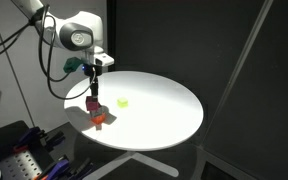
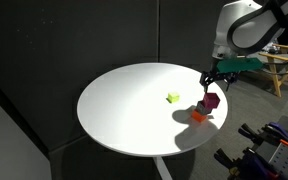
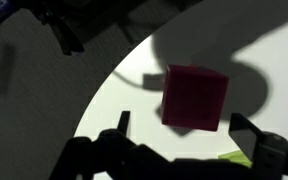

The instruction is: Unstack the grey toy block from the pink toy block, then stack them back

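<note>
The pink toy block (image 1: 92, 103) is a magenta cube near the table's edge; it also shows in the other exterior view (image 2: 211, 101) and fills the middle of the wrist view (image 3: 194, 97). My gripper (image 1: 93, 88) hangs just above it, also seen from the other side (image 2: 212, 82). In the wrist view the gripper (image 3: 184, 122) is open, with a dark finger on each side of the cube. I can make out a grey block between the pink and orange ones.
An orange block (image 1: 99, 119) (image 2: 198, 116) sits at the bottom of the stack, below the pink one. A yellow-green block (image 1: 123, 101) (image 2: 173, 97) (image 3: 236, 157) lies farther in on the round white table (image 1: 164, 115) (image 2: 124, 110). Black curtains stand behind.
</note>
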Robot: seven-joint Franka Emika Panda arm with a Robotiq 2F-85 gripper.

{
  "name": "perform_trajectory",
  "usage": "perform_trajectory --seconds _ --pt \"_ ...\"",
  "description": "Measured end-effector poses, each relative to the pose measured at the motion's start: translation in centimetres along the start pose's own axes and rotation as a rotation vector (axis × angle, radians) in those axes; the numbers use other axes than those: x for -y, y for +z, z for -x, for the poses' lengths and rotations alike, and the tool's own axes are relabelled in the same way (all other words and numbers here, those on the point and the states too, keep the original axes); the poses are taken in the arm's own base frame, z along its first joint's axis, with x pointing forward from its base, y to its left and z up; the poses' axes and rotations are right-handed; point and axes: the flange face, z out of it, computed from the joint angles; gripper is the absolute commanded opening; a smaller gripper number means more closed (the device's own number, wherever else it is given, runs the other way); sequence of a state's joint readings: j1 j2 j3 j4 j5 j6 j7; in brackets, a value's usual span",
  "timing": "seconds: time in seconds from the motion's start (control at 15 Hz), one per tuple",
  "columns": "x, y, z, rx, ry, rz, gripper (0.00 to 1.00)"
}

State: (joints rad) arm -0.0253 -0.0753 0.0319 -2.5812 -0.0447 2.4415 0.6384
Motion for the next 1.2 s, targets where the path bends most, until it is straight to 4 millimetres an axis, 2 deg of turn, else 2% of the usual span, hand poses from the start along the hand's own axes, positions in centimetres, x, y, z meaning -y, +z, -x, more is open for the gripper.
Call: perform_trajectory --seconds 0.67,1.2 --pt "0.2 1.4 0.6 0.020 0.015 0.014 1.00" --pt "0.5 1.8 0.8 0.023 0.006 0.017 1.00"
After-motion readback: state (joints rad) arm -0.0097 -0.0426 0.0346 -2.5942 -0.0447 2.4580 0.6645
